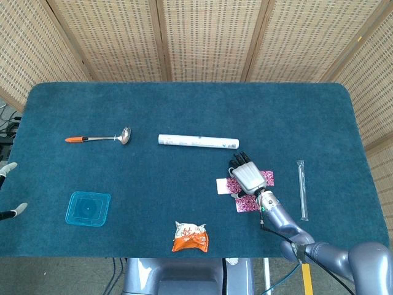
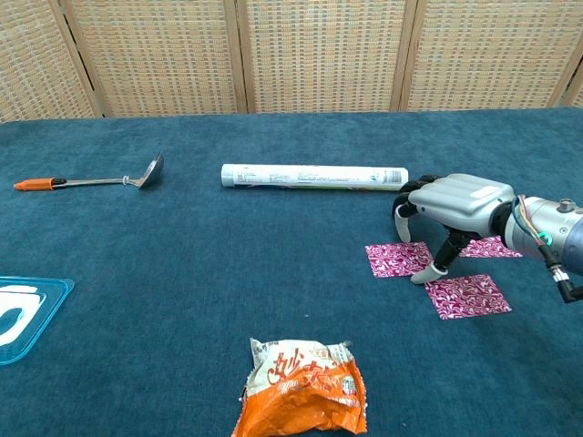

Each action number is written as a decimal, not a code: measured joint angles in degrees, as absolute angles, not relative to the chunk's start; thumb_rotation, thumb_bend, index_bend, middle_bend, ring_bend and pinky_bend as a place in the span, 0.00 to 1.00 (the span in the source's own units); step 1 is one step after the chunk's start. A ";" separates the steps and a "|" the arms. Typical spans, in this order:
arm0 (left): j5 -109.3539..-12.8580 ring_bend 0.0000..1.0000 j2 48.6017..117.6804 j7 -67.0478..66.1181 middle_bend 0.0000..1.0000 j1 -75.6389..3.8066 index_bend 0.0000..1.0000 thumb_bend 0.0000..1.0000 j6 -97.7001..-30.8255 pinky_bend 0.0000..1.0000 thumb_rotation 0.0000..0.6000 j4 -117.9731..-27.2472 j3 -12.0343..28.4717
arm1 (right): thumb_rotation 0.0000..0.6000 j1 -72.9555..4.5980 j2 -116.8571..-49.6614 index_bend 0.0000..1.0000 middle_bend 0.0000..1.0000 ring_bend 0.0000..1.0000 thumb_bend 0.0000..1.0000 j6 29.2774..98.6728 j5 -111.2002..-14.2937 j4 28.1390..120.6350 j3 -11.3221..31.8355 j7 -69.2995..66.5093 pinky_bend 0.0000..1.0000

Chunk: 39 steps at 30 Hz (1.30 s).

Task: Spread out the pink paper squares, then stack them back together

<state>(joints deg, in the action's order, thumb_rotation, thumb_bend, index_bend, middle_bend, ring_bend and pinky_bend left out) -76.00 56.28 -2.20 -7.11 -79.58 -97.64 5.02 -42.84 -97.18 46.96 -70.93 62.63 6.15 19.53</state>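
The right hand (image 2: 453, 204) is hovering palm-down over the pink paper squares (image 2: 398, 259), fingers curled downward and apart, grasping nothing. In the chest view its thumb tip (image 2: 425, 274) is touching down right at the near-right corner of the left square, between that square and the nearest one (image 2: 467, 296). The other fingertips (image 2: 401, 211) are hanging above the cloth just past the left square's far edge.

Three squares are lying spread out on the blue table (image 1: 184, 110): one to the left, one nearer the robot, and one (image 2: 493, 247) mostly hidden behind the hand (only a strip of it is showing by the wrist). In the head view a white bit (image 1: 222, 185) is showing at the left square's edge; can't tell if it's an upturned corner or a separate sheet. The squares are sitting close together, corners nearly meeting; can't tell whether any overlap under the hand.

The left hand is barely in view: just pale fingertips (image 1: 8, 167) at the head view's left edge, too little to tell its state.

Elsewhere on the table: a long white roll (image 1: 198, 142) lying crosswise just beyond the right hand, a ladle w/ orange handle (image 1: 98, 137) far left, a blue square lid (image 1: 88, 209), an orange snack packet (image 1: 190, 237) near the front edge, and a wrapped straw (image 1: 301, 189) to the right.
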 measured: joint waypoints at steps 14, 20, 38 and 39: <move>-76.02 0.00 56.35 -2.21 0.00 -7.09 0.15 0.12 -79.63 0.00 0.99 -97.59 5.05 | 1.00 -42.95 -96.57 0.40 0.23 0.00 0.44 47.19 -71.39 63.40 6.36 18.90 0.00; -76.03 0.00 56.35 -2.23 0.00 -7.10 0.15 0.12 -79.64 0.00 0.99 -97.61 5.08 | 1.00 -43.03 -96.52 0.41 0.23 0.00 0.44 47.34 -71.36 63.42 6.60 18.76 0.00; -75.99 0.00 56.24 -2.41 0.00 -6.91 0.15 0.12 -79.87 0.00 0.99 -97.73 5.07 | 1.00 -43.47 -97.31 0.44 0.24 0.00 0.52 46.61 -71.41 61.63 6.50 18.57 0.00; -75.98 0.00 56.24 -2.43 0.00 -6.90 0.15 0.12 -79.86 0.00 0.99 -97.74 5.07 | 1.00 -43.50 -97.34 0.44 0.24 0.00 0.53 46.56 -71.45 61.52 6.50 18.48 0.00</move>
